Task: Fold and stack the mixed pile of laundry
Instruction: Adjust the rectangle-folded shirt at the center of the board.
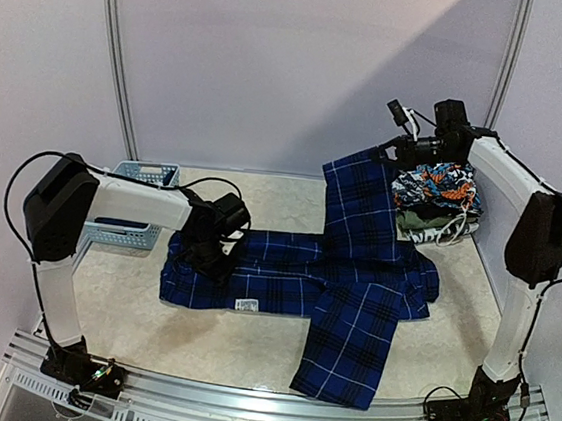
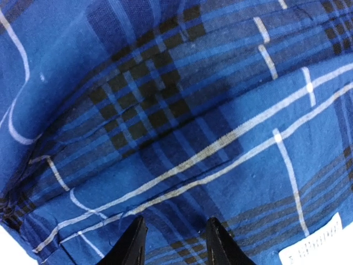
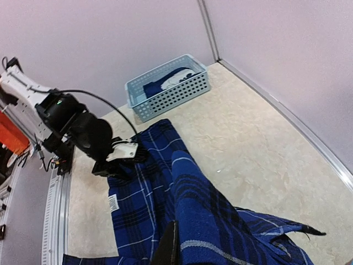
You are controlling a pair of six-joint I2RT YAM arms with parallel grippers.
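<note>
a pale stone-patterned table, seen from above, with two robot arms bolted at its near edge. nearest the viewer, one long panel of a blue-and-black plaid shirt runs toward the front edge and ends close to it. behind that, the rest of the shirt lies spread flat across the middle of the table, a small white label showing on its left half. the left gripper is low over that left half, its two dark fingers standing partly apart with cloth filling the view between them; i cannot tell whether it pinches a fold or only hovers at the fabric. farther back on the right, the right gripper is raised above the table and closed on an edge of the plaid shirt, so a strip of cloth rises steeply from the table to it. just beside and below that gripper sits a heap of other garments, patterned and olive. at the far left a light-blue slotted basket holds a dark blue garment with a pale patch. likely risks: the raised edge looks thinly held and could slip out as the cloth's weight pulls on it; if the left side is not pinned, the whole shirt may drag rather than fold; the hanging strip could brush and topple the heap; the near panel could slide off the front edge.
</note>
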